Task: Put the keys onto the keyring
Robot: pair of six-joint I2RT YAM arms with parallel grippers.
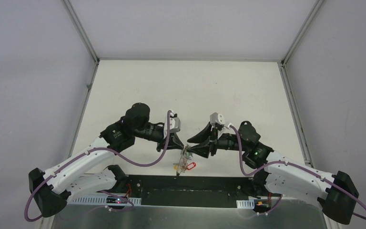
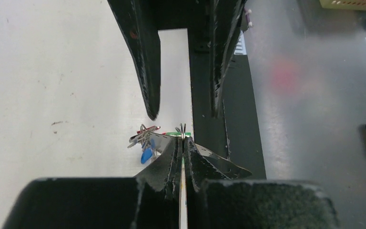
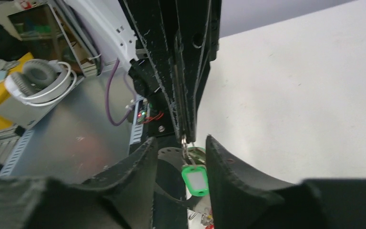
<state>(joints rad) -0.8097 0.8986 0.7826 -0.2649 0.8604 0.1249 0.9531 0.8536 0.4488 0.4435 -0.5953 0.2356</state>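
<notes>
Jaws of the left gripper [image 2: 183, 139] pinch the green-tagged key [image 3: 195, 179], which hangs straight down from them between the spread jaws of the right gripper [image 3: 181, 140].

The keyring [image 1: 186, 159] hangs between the left gripper [image 1: 183, 148] and right gripper [image 1: 190, 150].

Green tag [image 3: 195, 181] with pale label window; blue tag [image 2: 146, 155] plain. Red tag [image 1: 190, 165] at 3 o'clock of yellow tag [image 1: 177, 166]. Cable [image 1: 138, 163] purple, table [image 1: 186, 90] off-white, left arm [image 1: 74, 167] white with black joints.
</notes>
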